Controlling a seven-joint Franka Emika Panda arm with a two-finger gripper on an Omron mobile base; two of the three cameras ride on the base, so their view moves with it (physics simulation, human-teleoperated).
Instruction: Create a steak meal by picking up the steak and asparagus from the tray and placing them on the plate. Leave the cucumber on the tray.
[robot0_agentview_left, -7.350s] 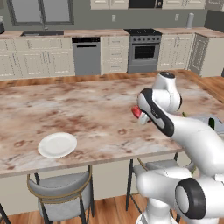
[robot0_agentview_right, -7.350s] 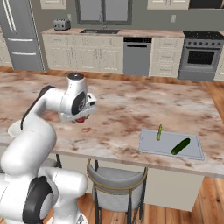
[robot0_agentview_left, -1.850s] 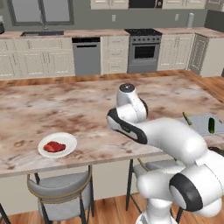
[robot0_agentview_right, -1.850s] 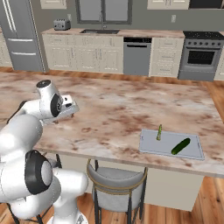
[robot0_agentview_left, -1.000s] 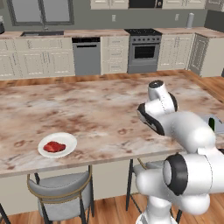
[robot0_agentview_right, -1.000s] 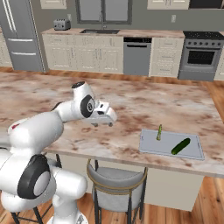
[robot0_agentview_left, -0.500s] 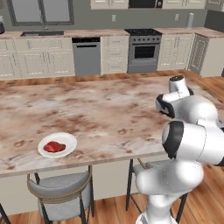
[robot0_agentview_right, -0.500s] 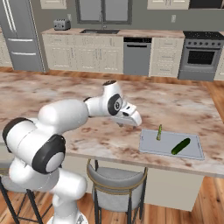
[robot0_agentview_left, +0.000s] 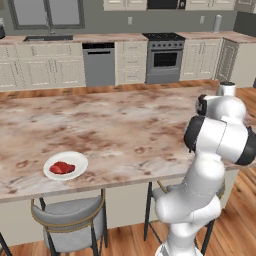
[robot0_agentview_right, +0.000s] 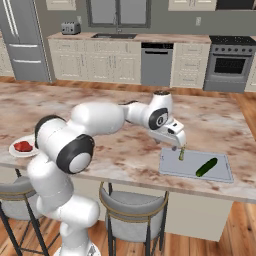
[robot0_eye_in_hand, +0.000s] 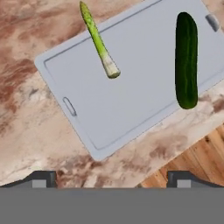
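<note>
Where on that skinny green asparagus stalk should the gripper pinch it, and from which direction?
Probably mid-stalk, coming straight down from above. The asparagus lies flat on the tray, so only its top and sides are free. The fingers should close across its thin width; it lies well apart from the cucumber.
</note>
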